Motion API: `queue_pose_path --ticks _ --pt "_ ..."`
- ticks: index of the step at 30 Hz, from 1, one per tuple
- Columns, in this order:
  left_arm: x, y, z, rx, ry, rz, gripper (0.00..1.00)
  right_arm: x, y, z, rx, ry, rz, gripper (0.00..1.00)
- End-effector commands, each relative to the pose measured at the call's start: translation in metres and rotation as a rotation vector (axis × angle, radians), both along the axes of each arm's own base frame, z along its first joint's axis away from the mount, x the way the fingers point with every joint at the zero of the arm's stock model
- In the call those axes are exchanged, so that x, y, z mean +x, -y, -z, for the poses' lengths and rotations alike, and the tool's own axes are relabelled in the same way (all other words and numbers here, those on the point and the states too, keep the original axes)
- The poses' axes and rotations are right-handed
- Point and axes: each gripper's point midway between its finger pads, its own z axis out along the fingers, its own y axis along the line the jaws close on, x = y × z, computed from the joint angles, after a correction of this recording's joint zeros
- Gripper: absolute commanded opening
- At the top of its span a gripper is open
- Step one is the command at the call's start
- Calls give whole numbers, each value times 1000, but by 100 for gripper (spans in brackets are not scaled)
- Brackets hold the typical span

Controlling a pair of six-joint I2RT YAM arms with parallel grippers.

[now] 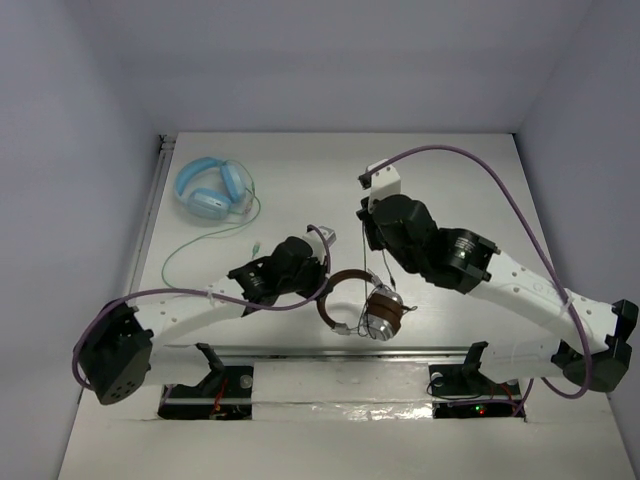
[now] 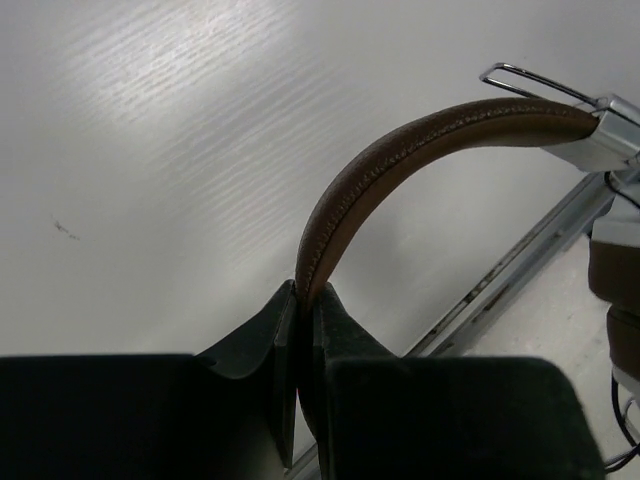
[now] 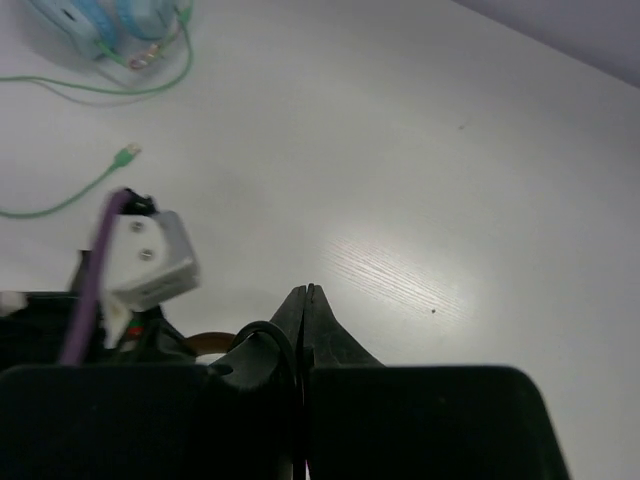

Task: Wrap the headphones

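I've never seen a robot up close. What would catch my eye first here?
Brown headphones near the middle of the table, caught between both tools. The left tool pinches the headband, while the right tool, shut, seems to hold the thin black cable up. A blue pair lies apart at the far left.
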Motion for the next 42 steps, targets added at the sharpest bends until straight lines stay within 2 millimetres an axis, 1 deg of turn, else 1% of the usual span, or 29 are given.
queue_pose_path --ticks 1,2,3,5,6,8,9,12,17,19,22,23,24,26,27,28,29,30,31,33,34,35,36,37,38,39,40,41,42 --pt "0 11 0 24 11 20 0 -8 -12 -51 103 28 -100 0" --pt "-1 13 -3 8 15 32 0 -10 -18 -53 108 10 -123 0" --pt "-1 15 -8 -15 28 37 0 -7 -19 -39 69 -18 -106 0" --pt "-2 17 -17 -44 50 49 0 2 -8 -31 24 0 -23 0" --pt "-5 17 -24 -67 61 63 0 4 -6 -20 -5 -8 -6 0" --pt "-11 21 -39 -131 81 98 0 8 1 -16 -6 -6 26 0" --pt "-14 21 -42 -149 84 110 0 10 3 -12 0 -5 36 0" --pt "-23 25 -61 -221 109 155 0 10 8 -13 34 0 40 0" --pt "-34 26 -93 -327 160 205 0 12 24 2 45 -12 101 0" --pt "-36 23 -105 -363 184 202 0 11 26 5 60 -13 111 0" --pt "-32 13 -120 -407 210 159 0 8 37 8 103 -14 149 0" --pt "-28 9 -124 -417 219 135 0 8 40 14 117 -29 166 0" --pt "-31 6 -132 -440 233 138 0 5 44 15 125 -33 173 0" --pt "-22 -3 -139 -455 245 91 0 2 46 22 150 -46 189 0" --pt "-21 -7 -149 -476 264 84 0 1 46 28 163 -53 188 0" --pt "-19 -10 -153 -483 271 71 0 -2 47 25 194 -49 182 0" --pt "-14 -14 -158 -489 280 50 0 -6 42 27 227 -61 157 0" --pt "-15 -14 -166 -504 293 50 0 -6 38 24 262 -56 139 0" --pt "-10 -17 -170 -509 305 31 0 -11 35 29 280 -74 116 0" --pt "-9 -18 -180 -530 321 22 0 -13 28 30 313 -81 89 0" --pt "-6 -19 -186 -544 336 12 0 -14 24 39 313 -93 69 0" --pt "-4 -20 -190 -552 345 3 0 -20 17 39 339 -102 13 0" --pt "-4 -19 -198 -566 356 6 0 -21 10 33 386 -83 -20 0" --pt "-3 -18 -203 -577 367 7 0 -23 5 33 407 -83 -51 0" --pt "-2 -18 -208 -584 371 0 0 -32 -4 39 422 -105 -120 2" --pt "-2 -16 -214 -599 376 4 0 -33 -12 33 468 -86 -152 4" --pt "-1 -15 -222 -620 392 9 0 -35 -16 33 487 -87 -182 8" --pt "0 -15 -228 -631 399 5 0 -39 -21 43 487 -98 -211 9" --pt "1 -14 -230 -639 401 2 0 -44 -30 35 532 -85 -270 11"
